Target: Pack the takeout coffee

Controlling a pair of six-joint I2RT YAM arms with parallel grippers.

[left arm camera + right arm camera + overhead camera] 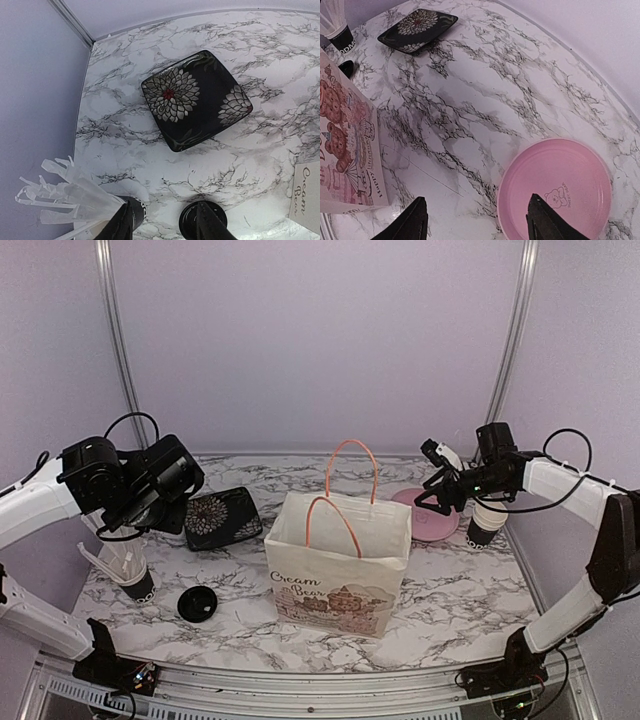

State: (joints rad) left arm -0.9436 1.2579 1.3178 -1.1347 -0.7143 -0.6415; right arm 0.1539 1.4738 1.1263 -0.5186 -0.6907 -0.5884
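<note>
Left wrist: left pincer (166, 206) open, empty; lid (186, 222) on desk, under its right finger.
Right wrist: right pincer (478, 199) open, empty, over plate (555, 185).
Top: coffee cup (487, 525) just beside right pincer, not in bag (340, 570).
Likely step: reaching for straws; next needs move left and descent, grip on a straw.

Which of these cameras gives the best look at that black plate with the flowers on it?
The left wrist view: the black flowered plate lies whole near the middle, its petals sharp. The top view shows it small and foreshortened; the right wrist view catches it far off near the top edge.
</note>
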